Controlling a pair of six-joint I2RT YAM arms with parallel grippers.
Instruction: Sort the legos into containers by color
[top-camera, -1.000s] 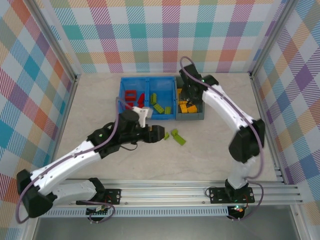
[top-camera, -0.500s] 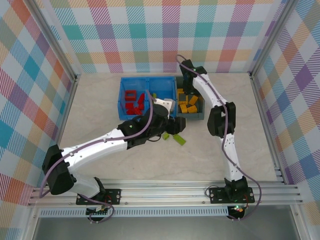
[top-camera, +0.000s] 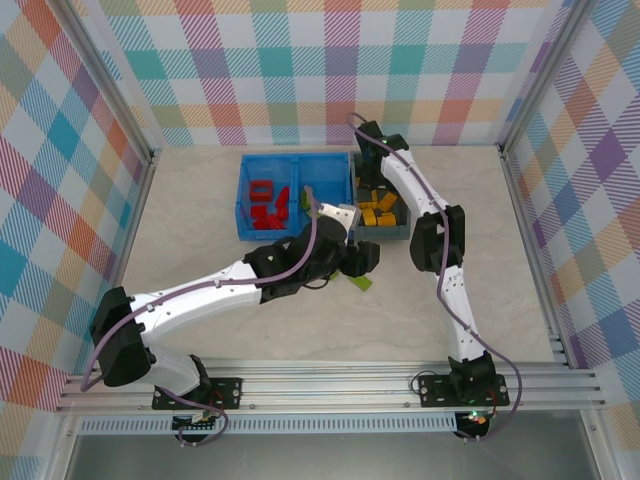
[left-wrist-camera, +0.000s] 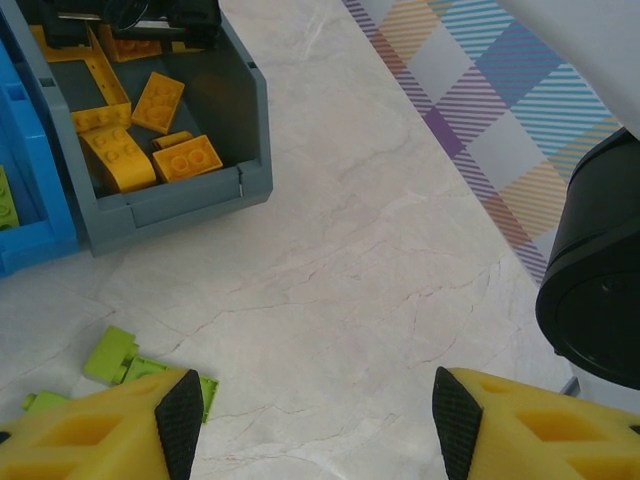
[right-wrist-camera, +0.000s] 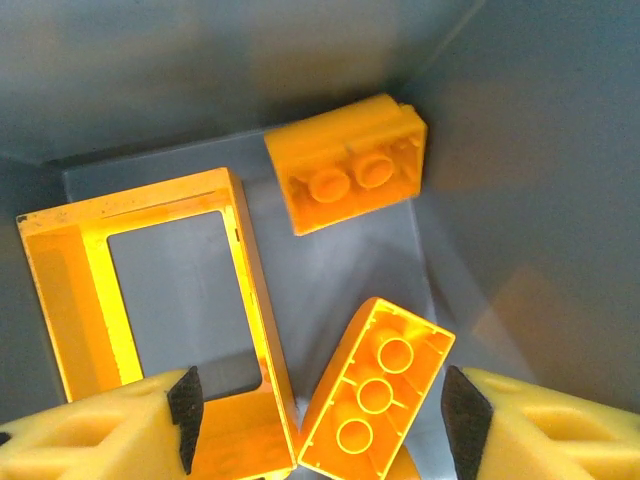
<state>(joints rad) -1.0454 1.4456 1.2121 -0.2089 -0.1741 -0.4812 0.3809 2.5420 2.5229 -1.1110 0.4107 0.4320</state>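
Since a second ago the left gripper (top-camera: 355, 258) has swung from the middle of the desk (top-camera: 190, 220) across to the loose green legos (left-wrist-camera: 125, 360), and the right gripper (right-wrist-camera: 320, 415) has sunk deeper into the grey bin (top-camera: 402, 232) while its fingers drew apart; those green legos lie on the desk just in front of the grey bin, and they look like the last bricks left unsorted; red legos (top-camera: 265, 207) sit in the left compartment of the blue bin (top-camera: 243, 190), a few green ones in its right compartment, and the yellow legos (right-wrist-camera: 345, 165) rest on the grey bin's floor, an open frame (right-wrist-camera: 130, 200) among them; the right gripper hangs spread above them with nothing pinched, one yellow brick lying flat below the gap, so its drop-off seems done; the left gripper is spread too and empty, the green pieces sitting at the edge of one finger rather than between the two; the step in hand is, I judge, picking a green brick; next the left gripper needs to shift over one piece, straddle it, come down and close, then carry it to the blue bin's right compartment, while the right arm lifts clear so the two do not meet.
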